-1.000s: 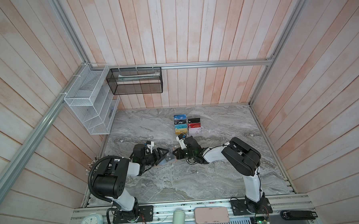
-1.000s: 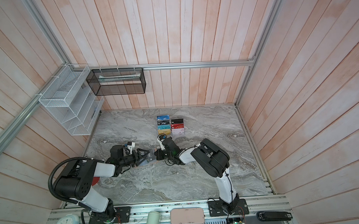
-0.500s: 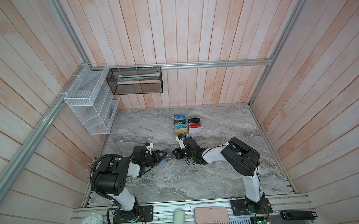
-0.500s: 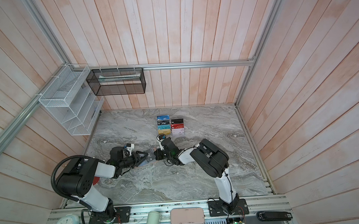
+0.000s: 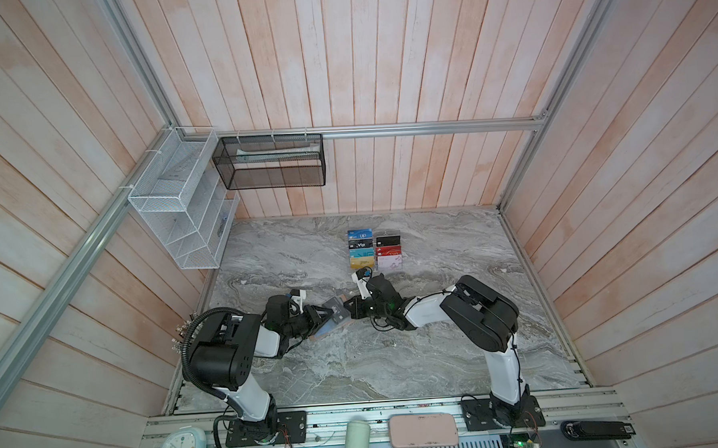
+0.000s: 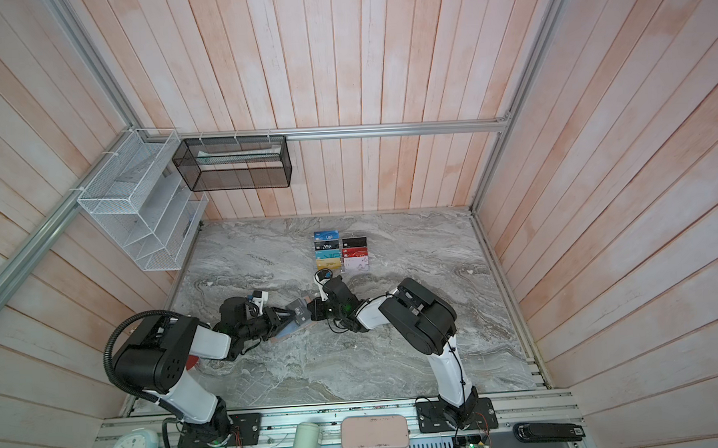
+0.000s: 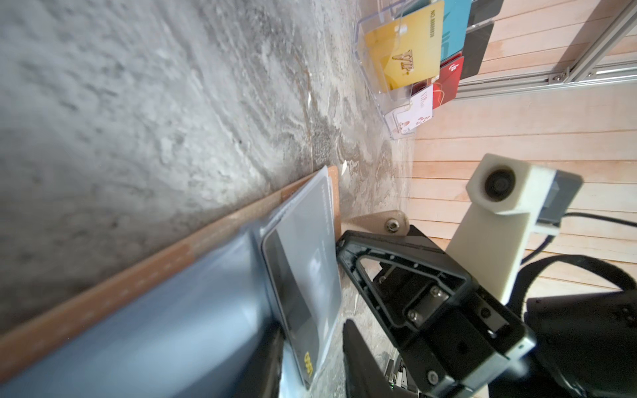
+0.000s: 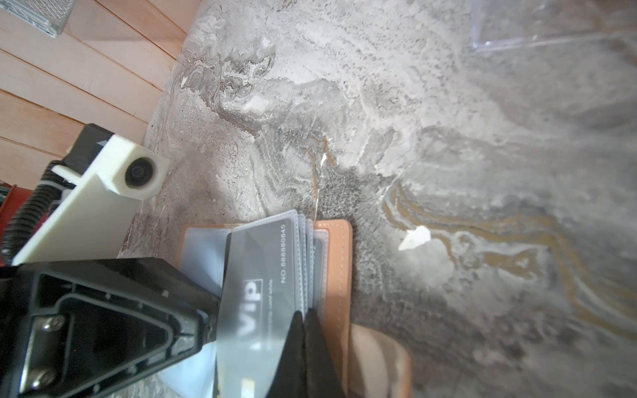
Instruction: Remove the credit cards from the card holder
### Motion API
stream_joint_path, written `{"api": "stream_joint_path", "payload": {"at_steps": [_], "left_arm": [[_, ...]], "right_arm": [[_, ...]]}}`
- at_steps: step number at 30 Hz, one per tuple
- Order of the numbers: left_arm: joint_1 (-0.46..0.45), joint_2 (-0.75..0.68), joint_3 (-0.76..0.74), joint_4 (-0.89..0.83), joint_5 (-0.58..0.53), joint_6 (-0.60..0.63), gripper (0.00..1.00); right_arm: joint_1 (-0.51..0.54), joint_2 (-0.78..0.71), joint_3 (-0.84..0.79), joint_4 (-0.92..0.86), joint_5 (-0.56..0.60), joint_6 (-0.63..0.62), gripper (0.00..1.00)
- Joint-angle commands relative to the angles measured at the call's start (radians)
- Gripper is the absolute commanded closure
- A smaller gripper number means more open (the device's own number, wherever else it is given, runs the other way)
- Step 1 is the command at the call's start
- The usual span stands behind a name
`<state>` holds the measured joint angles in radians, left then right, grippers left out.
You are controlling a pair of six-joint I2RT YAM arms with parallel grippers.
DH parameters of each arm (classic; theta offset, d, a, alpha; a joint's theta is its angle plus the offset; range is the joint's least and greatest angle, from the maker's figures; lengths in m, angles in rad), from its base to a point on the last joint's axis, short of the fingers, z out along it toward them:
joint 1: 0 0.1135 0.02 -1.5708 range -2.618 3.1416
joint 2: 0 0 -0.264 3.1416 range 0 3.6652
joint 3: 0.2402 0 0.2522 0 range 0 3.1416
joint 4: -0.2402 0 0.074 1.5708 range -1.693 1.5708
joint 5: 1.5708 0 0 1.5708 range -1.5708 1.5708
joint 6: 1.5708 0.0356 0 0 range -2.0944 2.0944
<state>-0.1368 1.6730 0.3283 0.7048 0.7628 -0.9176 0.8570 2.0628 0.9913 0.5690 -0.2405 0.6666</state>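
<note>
The tan card holder (image 5: 327,328) (image 6: 288,331) lies open on the marble, between the two grippers in both top views. Its tan cover (image 8: 331,268) (image 7: 138,275) and snap tab (image 8: 375,361) show up close. Clear sleeves stand fanned up; the front one holds a grey "Vip" credit card (image 8: 262,282) (image 7: 296,303). My right gripper (image 8: 306,317) (image 5: 348,311) is shut, pinching the sleeves' edge. My left gripper (image 7: 312,330) (image 6: 284,317) is open, its jaws straddling the card's end. One finger touches the sleeve; a gap separates the other. No dark red card shows in the holder.
A clear acrylic rack (image 5: 375,251) (image 7: 406,62) of coloured cards stands just behind the grippers. White (image 5: 182,216) and black (image 5: 271,162) wire baskets hang on the back-left walls. A pink case (image 5: 423,430) and a clock (image 5: 182,447) lie on the front rail.
The left gripper's jaws have narrowed around the sleeved card and it has edged toward the card holder. The right gripper stays shut in place.
</note>
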Motion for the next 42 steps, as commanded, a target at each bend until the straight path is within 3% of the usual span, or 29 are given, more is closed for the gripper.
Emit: {"api": "stream_joint_path", "payload": {"at_steps": [1,14,35,42], "left_arm": [[-0.014,0.007,-0.023,0.012,0.026,-0.007,0.72],[-0.02,-0.05,-0.06,0.071,0.004,-0.054,0.72],[-0.041,0.041,-0.107,0.322,-0.068,-0.205,0.71],[-0.053,0.005,-0.106,0.324,-0.071,-0.22,0.71]], "right_arm": [[0.043,0.074,-0.048,-0.165,-0.046,0.009,1.0],[0.046,0.072,-0.059,-0.146,-0.052,0.02,1.0],[0.043,0.063,-0.1,-0.071,-0.062,0.09,1.0],[0.039,0.066,-0.098,-0.067,-0.062,0.094,1.0]]}}
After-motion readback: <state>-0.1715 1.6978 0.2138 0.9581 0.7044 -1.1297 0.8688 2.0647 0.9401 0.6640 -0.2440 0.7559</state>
